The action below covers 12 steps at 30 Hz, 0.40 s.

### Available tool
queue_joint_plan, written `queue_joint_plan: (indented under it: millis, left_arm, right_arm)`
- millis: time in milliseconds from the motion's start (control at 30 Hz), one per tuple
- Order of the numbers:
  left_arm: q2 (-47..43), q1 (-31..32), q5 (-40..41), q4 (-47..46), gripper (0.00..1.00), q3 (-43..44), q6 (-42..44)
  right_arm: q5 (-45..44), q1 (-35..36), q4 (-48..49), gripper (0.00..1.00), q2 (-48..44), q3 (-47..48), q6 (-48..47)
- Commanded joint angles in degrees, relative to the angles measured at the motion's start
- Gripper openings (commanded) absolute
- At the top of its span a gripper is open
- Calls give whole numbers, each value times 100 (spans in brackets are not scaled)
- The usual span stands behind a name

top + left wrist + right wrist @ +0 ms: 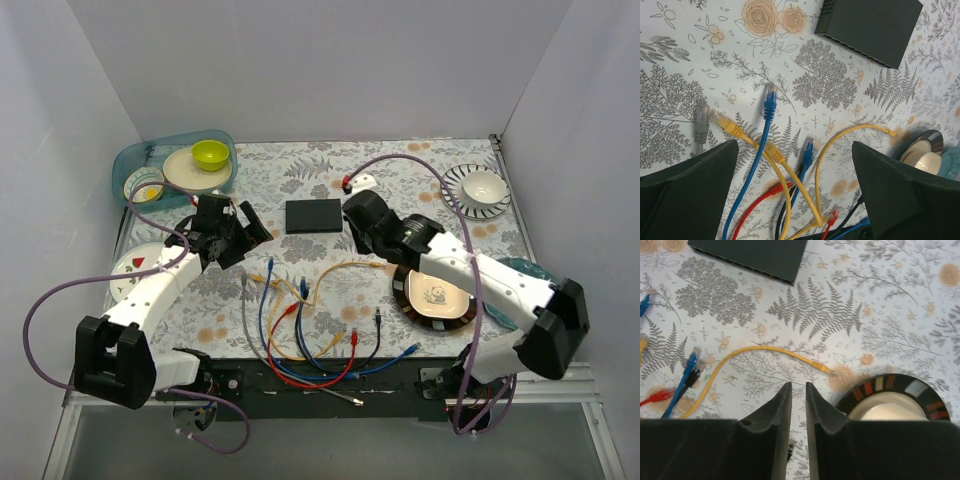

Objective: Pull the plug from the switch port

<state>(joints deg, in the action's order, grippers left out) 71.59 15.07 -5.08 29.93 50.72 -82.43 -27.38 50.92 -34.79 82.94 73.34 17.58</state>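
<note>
The switch (313, 215) is a flat black box in the middle of the floral table; it also shows in the left wrist view (870, 27) and the right wrist view (750, 255). No cable sits in the sockets that show. A yellow plug (822, 368) lies loose on the cloth, apart from the switch and just ahead of my right gripper (798, 385). That gripper (352, 222) is shut to a narrow slit and holds nothing. My left gripper (243, 235) is wide open and empty above a tangle of loose cables (770, 105).
Blue, red, yellow, grey and black cables (310, 330) fan out from the near edge. A black-rimmed panda plate (435, 295) lies under the right arm. A striped plate with a bowl (480, 190) is back right. A blue tray with a green bowl (175, 160) is back left.
</note>
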Motion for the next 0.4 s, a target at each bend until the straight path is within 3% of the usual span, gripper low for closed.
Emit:
queue_joint_plan:
  millis: [0, 133, 367]
  left_arm:
    - [-444, 215, 710, 557, 98, 324, 193]
    - [-550, 224, 518, 549, 98, 150, -18]
    - [-1323, 330, -45, -67, 98, -667, -168]
  right_arm:
    - [-874, 6, 7, 25, -997, -460, 157]
    - [-1200, 6, -125, 25, -1516, -961, 158]
    - [-1270, 6, -722, 25, -1684, -813, 210]
